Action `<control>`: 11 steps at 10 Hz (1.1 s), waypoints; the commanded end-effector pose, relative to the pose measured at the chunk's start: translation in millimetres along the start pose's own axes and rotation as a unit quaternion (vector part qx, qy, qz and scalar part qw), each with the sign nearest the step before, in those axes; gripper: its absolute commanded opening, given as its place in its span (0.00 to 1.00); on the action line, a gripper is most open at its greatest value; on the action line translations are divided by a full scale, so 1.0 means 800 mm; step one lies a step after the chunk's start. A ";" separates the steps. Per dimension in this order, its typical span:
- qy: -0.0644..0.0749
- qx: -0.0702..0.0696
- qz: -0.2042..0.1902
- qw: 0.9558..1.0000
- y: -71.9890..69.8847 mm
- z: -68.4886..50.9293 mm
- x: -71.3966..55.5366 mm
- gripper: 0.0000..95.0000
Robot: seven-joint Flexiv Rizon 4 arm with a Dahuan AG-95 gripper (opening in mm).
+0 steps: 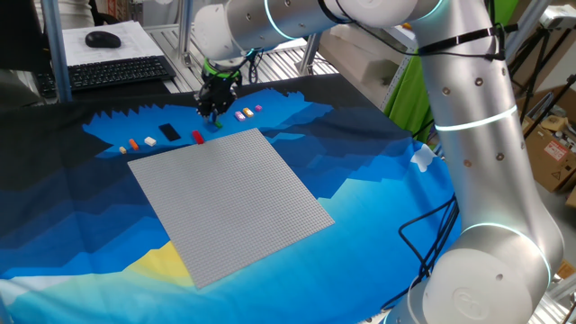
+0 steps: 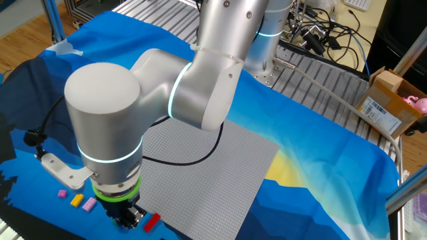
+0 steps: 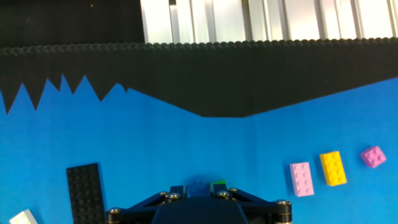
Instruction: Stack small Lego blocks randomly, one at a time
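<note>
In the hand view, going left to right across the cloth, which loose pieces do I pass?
White brick at the bottom-left corner → black plate → light pink brick → yellow brick → small purple brick. I left out the blue and green bits by the tool.

- The baseplate [image 1: 232,203] lies at frame centre in one fixed view, on the cloth [image 1: 378,189].
- A row of small Lego blocks [image 1: 137,144] lies at its upper-left edge.
- More blocks [image 1: 244,113] lie above its top corner.
- The gripper [image 1: 214,109] stands between both groups.
</note>
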State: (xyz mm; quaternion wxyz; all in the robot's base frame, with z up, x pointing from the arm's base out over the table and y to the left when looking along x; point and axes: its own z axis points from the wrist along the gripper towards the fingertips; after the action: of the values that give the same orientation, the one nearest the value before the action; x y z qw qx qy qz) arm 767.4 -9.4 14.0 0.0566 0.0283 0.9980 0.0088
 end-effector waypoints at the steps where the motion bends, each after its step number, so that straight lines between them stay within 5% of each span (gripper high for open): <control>1: -0.002 0.000 0.000 1.000 -0.001 0.001 0.002 0.20; 6: -0.011 0.002 -0.005 1.000 -0.002 0.012 0.003 0.20; 7: -0.009 0.001 -0.008 1.000 -0.002 0.011 0.004 0.00; 11: 0.003 0.015 -0.008 1.000 0.002 0.003 0.008 0.00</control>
State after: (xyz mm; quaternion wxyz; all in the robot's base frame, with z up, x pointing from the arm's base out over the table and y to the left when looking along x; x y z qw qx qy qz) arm 761.0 -7.1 9.8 0.0557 0.0205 0.9982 -0.0026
